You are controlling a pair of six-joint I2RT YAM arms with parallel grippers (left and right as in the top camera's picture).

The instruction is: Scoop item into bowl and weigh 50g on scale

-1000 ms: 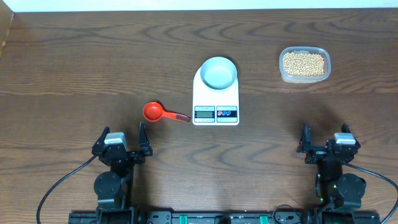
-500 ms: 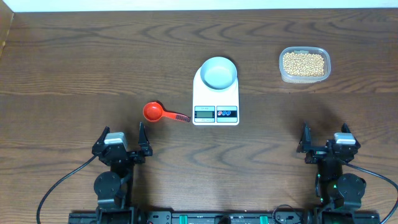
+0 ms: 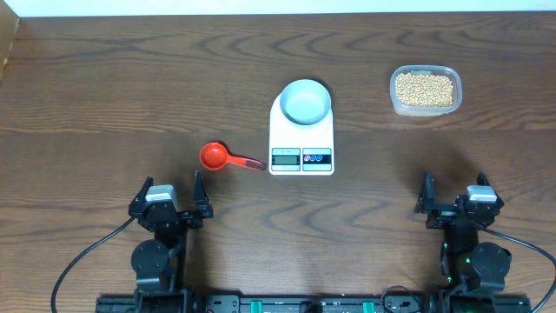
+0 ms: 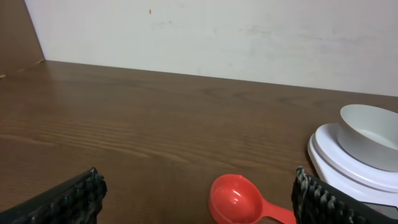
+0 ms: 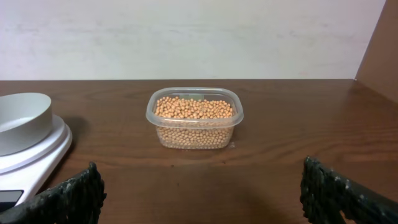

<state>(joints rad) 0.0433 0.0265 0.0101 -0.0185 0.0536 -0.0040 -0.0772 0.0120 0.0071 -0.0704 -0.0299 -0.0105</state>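
Observation:
The white scale [image 3: 301, 139] lies at the table's middle, and the pale blue-grey bowl [image 3: 306, 101] rests on its far end. Tan-yellow beans [image 3: 424, 88] fill a clear plastic tub [image 3: 447, 108] at the far right. A red scoop [image 3: 215, 156] lies left of the scale, handle toward it. Near the front edge at the left, my left gripper [image 3: 167, 195] stands open with nothing in it; the scoop [image 4: 239, 200] lies just beyond its fingers, the bowl [image 4: 370, 135] to the right. My right gripper [image 3: 453, 189] is open and empty at the front right, facing the tub of beans [image 5: 194, 111].
A pale wall runs along the table's far edge. A brown board [image 4: 15, 34] stands at the far left corner and another [image 5: 380, 50] at the far right. Cables [image 3: 82, 261] trail from both grippers near the front edge.

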